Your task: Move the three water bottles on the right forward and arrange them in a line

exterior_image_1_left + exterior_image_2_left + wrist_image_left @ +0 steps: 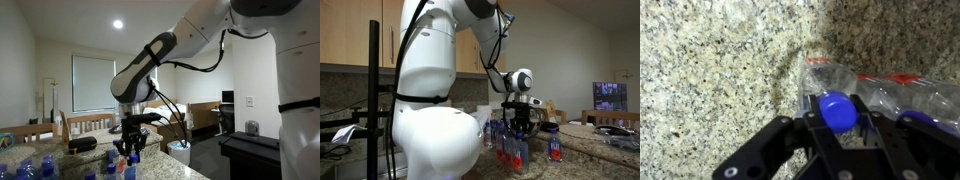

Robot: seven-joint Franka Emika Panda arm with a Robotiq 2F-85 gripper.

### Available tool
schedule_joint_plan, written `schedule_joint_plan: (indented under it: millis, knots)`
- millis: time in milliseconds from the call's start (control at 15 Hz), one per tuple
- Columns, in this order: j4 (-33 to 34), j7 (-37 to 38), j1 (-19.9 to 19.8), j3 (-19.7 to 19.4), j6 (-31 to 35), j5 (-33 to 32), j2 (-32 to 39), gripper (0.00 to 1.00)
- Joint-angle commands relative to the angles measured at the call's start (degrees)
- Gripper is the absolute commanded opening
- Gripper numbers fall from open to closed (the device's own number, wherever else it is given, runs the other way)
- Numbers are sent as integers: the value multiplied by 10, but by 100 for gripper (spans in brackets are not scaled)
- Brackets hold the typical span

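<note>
In the wrist view my gripper is shut on the blue cap of a clear water bottle with a red-and-blue label, seen from above over the speckled granite counter. More clear bottles lie close to its right. In an exterior view the gripper hangs over bottles at the counter's near part. In an exterior view the gripper holds a bottle among several red-labelled bottles, with another bottle standing apart.
Darker blue bottles stand at the counter's end. A black object lies behind them. The robot's white body fills much of one view. A white bin stands beyond the counter edge.
</note>
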State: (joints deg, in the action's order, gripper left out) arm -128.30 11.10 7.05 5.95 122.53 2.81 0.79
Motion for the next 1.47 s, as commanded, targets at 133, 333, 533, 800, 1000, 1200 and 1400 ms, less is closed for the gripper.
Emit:
schedule_joint_plan:
  millis: [133,333,533,800,1000,1200,1400]
  knots:
    - [20,34,3,8,1,-24,21,13]
    - [26,38,5,10,2,-27,27,13]
    - [30,46,8,10,3,-31,32,13]
    - [32,55,11,10,1,-36,35,13]
    - [33,57,12,11,1,-39,37,13]
    - [35,57,13,11,1,-39,41,13]
    - [36,58,14,11,-1,-39,41,13]
